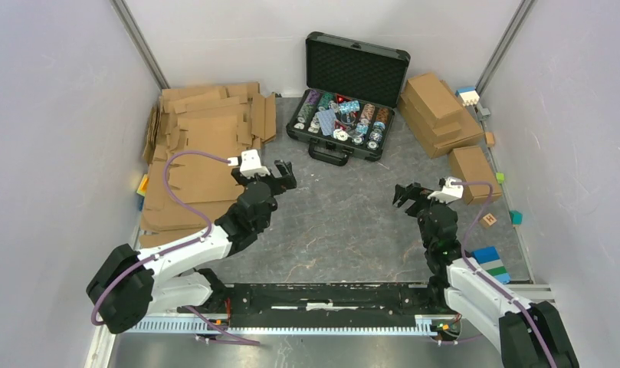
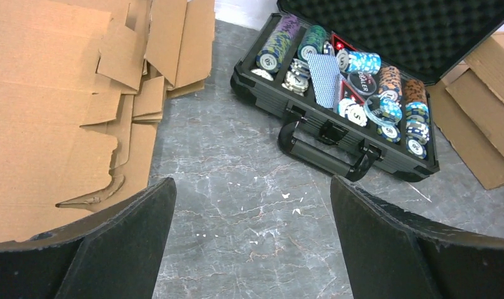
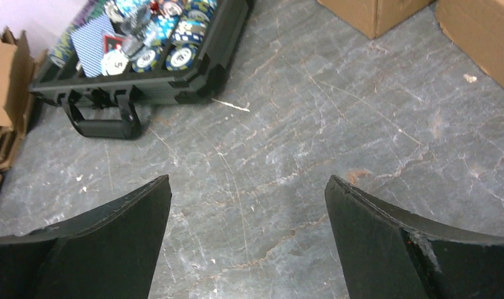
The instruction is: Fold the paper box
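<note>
Flat brown die-cut cardboard sheets (image 1: 201, 157) lie piled along the left side, and none stands apart from the pile as the paper box. In the left wrist view the sheets (image 2: 47, 118) fill the left, with flaps and tabs overlapping. My left gripper (image 1: 282, 175) hovers just right of the pile's edge, open and empty, over bare marbled floor (image 2: 250, 187). My right gripper (image 1: 405, 195) hangs over the floor at centre right, also open with nothing between its fingers (image 3: 247, 180). Neither gripper touches any cardboard.
An open black case of chips (image 1: 345, 103) stands at the back centre, its handle (image 2: 327, 149) facing me. Folded brown boxes (image 1: 438, 113) are stacked at the back right. Small coloured blocks (image 1: 490, 257) lie by the right wall. White walls close in both sides.
</note>
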`<action>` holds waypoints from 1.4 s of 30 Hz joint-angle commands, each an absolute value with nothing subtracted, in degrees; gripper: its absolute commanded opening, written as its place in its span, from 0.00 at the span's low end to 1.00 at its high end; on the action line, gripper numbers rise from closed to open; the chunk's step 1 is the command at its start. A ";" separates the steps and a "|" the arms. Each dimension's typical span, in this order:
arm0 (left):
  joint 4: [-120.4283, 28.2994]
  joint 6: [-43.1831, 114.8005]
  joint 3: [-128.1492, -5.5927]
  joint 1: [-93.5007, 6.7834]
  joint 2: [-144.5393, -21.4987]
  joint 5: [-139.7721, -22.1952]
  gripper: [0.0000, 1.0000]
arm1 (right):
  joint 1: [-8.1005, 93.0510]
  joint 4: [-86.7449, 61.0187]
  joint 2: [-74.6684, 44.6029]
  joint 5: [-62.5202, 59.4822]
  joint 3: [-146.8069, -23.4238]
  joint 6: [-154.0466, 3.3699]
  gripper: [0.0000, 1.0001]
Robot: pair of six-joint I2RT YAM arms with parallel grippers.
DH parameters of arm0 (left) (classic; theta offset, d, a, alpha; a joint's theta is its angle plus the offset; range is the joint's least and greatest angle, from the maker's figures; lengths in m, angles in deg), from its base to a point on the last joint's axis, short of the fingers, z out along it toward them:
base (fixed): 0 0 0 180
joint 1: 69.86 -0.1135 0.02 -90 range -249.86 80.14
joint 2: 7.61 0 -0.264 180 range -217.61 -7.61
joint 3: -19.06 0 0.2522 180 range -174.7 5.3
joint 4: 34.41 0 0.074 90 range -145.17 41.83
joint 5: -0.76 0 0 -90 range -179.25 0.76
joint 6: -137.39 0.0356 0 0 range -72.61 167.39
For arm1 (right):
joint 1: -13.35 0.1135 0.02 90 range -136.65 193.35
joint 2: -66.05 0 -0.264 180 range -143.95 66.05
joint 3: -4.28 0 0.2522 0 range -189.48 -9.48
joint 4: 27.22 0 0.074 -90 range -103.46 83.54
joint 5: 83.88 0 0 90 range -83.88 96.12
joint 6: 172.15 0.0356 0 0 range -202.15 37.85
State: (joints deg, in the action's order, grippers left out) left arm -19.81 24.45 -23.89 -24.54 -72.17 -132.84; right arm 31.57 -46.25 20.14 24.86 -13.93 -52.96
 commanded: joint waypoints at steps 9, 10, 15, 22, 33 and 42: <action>-31.36 16.64 -25.00 -39.66 -66.20 -120.09 1.00 | 31.66 -46.60 18.68 24.63 -14.83 -54.43 0.98; -33.11 15.04 -24.75 -41.96 -64.94 -118.85 1.00 | 31.71 -46.68 18.60 24.50 -14.84 -54.34 0.98; -46.67 9.64 -24.32 -49.10 -53.46 -122.08 1.00 | 31.72 -47.68 17.80 23.01 -14.70 -54.13 0.97; -56.76 1.22 -24.31 -58.93 -46.76 -121.41 1.00 | 31.72 -48.35 16.58 21.42 -14.97 -54.09 0.97; -68.83 -7.22 -41.53 -89.81 -70.30 -88.03 1.00 | 31.72 -49.09 17.66 20.80 -13.86 -54.65 0.97; -76.58 -3.90 -61.49 -101.28 -90.08 -69.82 0.99 | 31.64 -50.02 15.86 19.84 -14.23 -55.22 0.96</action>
